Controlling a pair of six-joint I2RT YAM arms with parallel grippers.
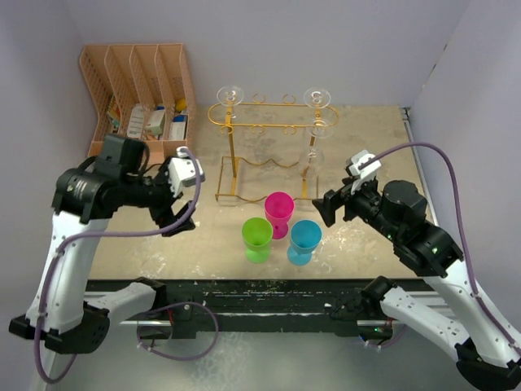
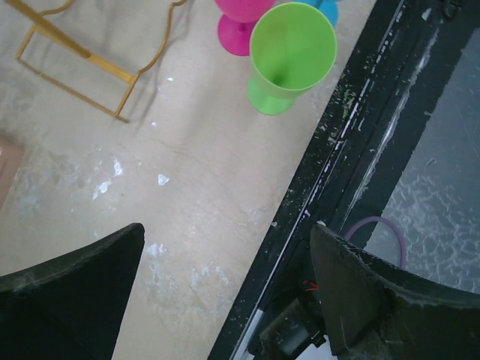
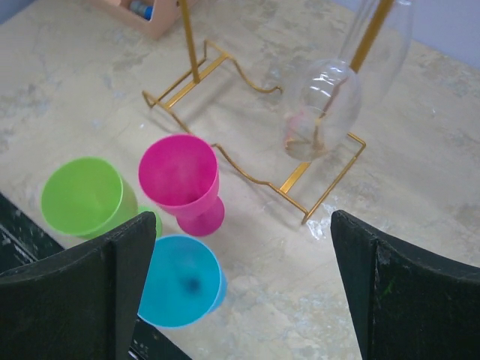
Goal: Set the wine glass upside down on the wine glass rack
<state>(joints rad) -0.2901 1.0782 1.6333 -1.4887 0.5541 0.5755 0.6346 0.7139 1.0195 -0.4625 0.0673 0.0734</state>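
The gold wire rack (image 1: 262,122) stands at the back middle of the table. A clear wine glass (image 1: 313,155) hangs upside down at its right post, and shows in the right wrist view (image 3: 319,112) over the rack's base (image 3: 251,174). Another clear glass foot (image 1: 230,96) sits on the rail's left end. Pink (image 1: 278,210), green (image 1: 257,236) and blue (image 1: 304,239) plastic goblets stand upright in front of the rack. My left gripper (image 1: 175,216) is open and empty, left of the goblets. My right gripper (image 1: 330,208) is open and empty, just right of them.
A peach-orange slotted organiser (image 1: 142,98) with small packets stands at the back left. The table's black front edge (image 2: 330,157) runs close to the green goblet (image 2: 291,52). Grey walls close in the left, back and right sides.
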